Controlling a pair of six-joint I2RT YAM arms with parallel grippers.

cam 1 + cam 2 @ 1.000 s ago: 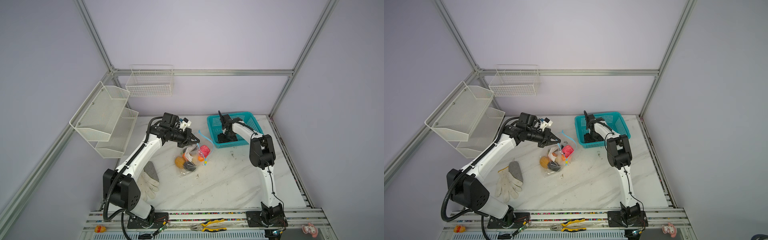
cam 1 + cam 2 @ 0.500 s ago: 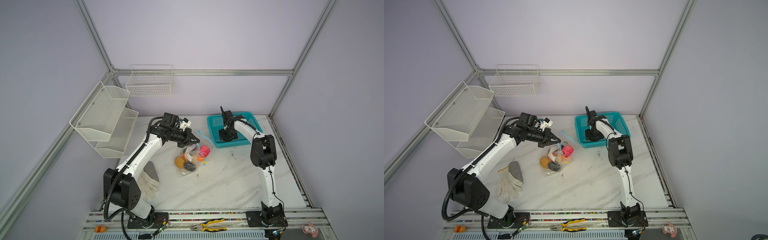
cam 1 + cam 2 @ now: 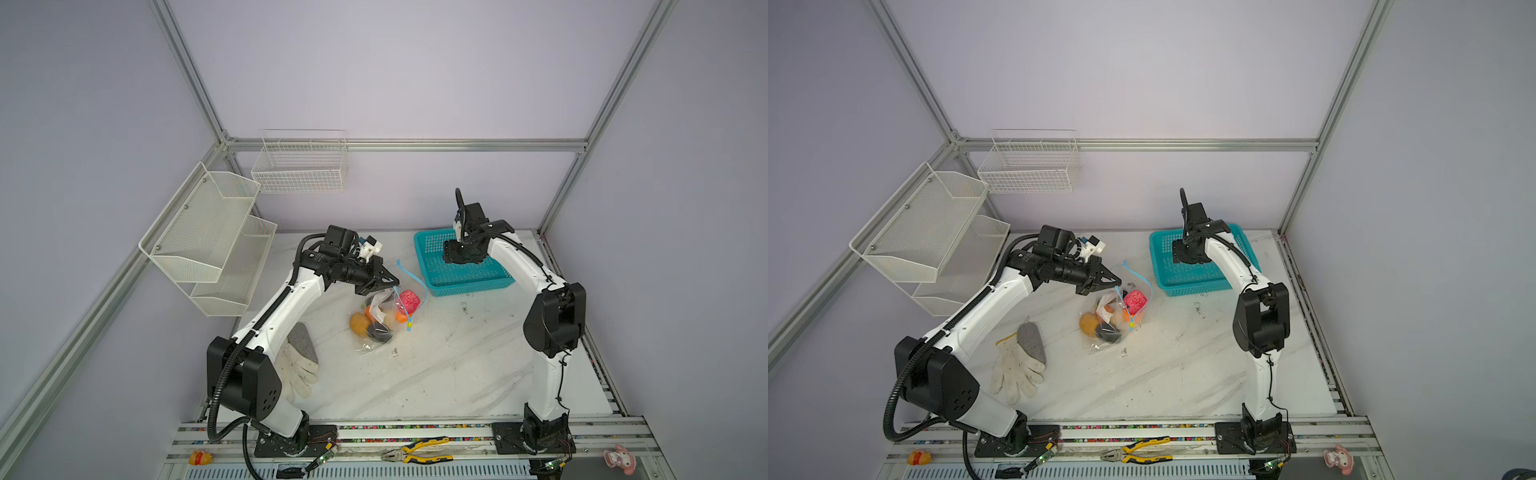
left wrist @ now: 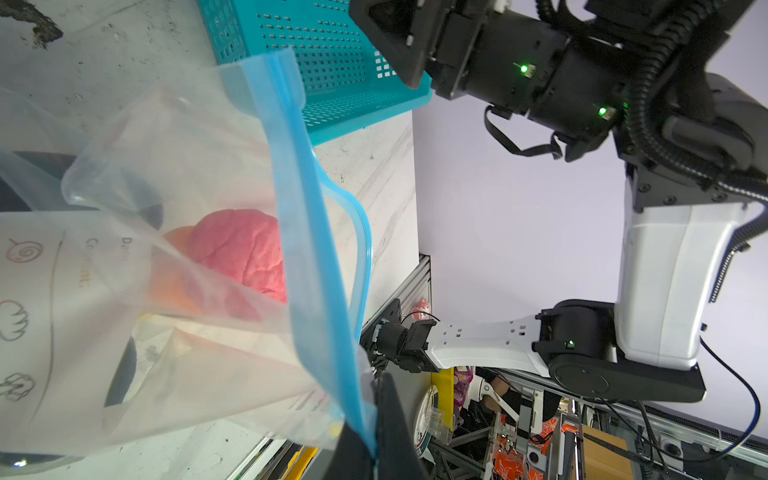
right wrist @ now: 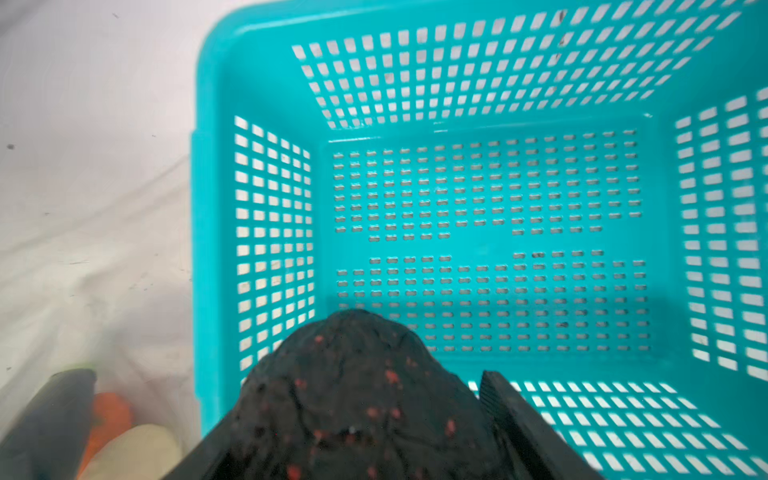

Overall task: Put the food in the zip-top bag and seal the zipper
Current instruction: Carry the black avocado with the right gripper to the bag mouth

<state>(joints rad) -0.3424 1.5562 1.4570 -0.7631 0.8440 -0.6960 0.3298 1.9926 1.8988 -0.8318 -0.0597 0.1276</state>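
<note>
Watching this from the side of the desk (image 3: 436,374), the thing that matters is where the zip-top bag (image 3: 380,316) sits relative to the right tool (image 3: 462,255); the bag is over toward the left arm's side and a bit nearer the front rail, close beside the teal basket (image 3: 469,286) that the right tool hangs over.

The right tool is clamped on a dark lumpy piece with red specks (image 5: 357,395), so that's the piece on its way; the wrist view shows it wedged between the jaws above a bare basket floor.

The left tool (image 3: 392,283) is pinched tight on the zipper (image 4: 307,216) and lifts that edge off the desk; the other blue lip bows out toward the basket, so the mouth gapes on the right arm's side, which I'd say is the way in. The bag's long axis runs from that lifted mouth down toward the front of the desk.

Looks-wise – floppy clear plastic, crumpled, white label with doodles; a pink piece (image 3: 409,300) sits just inside the mouth, a yellow-orange one (image 3: 358,325) and something dark lie at the low end.

My guess is the gap is narrow for that lump; it could catch the lip and drag the bag – can't tell for sure from here.
</note>
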